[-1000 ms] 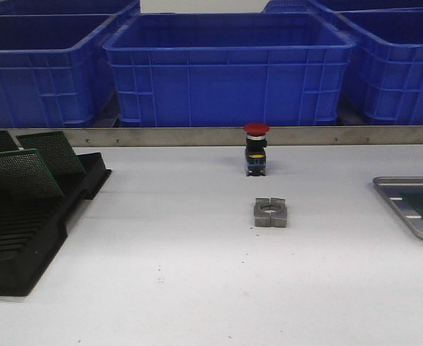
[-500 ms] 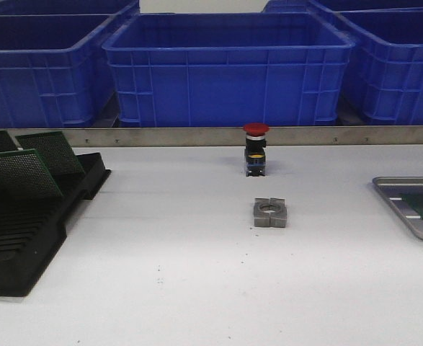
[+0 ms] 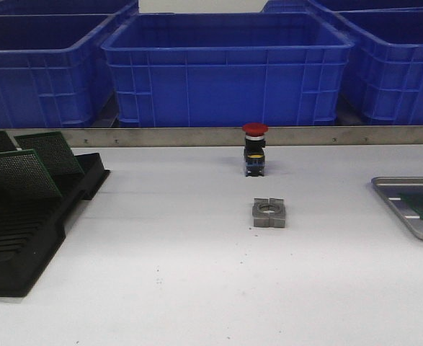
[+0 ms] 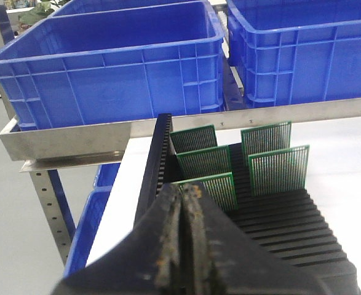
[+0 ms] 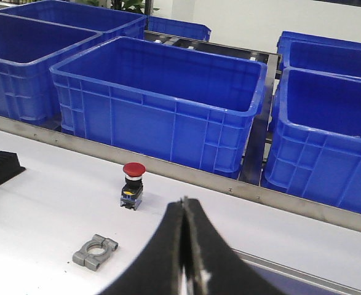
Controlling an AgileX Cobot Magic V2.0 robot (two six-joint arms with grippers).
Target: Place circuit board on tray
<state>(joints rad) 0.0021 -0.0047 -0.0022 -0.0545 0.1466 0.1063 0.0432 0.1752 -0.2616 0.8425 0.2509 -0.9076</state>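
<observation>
five circuit boards (image 4: 278, 169) in one rack (image 4: 291, 224); one tray (image 3: 398, 205); one board inside

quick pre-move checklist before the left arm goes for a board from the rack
1. Left gripper empty: ok, jaws shut on nothing.
2. Left gripper open for a grasp: not ok, shut.
3. Circuit boards upright in the black rack: ok.
4. Tray in view: ok, at the table's right edge, partly cut off.
5. Free room on the tray: cannot tell, a green board already lies there.
6. Right gripper clear of the tray: ok.
</observation>
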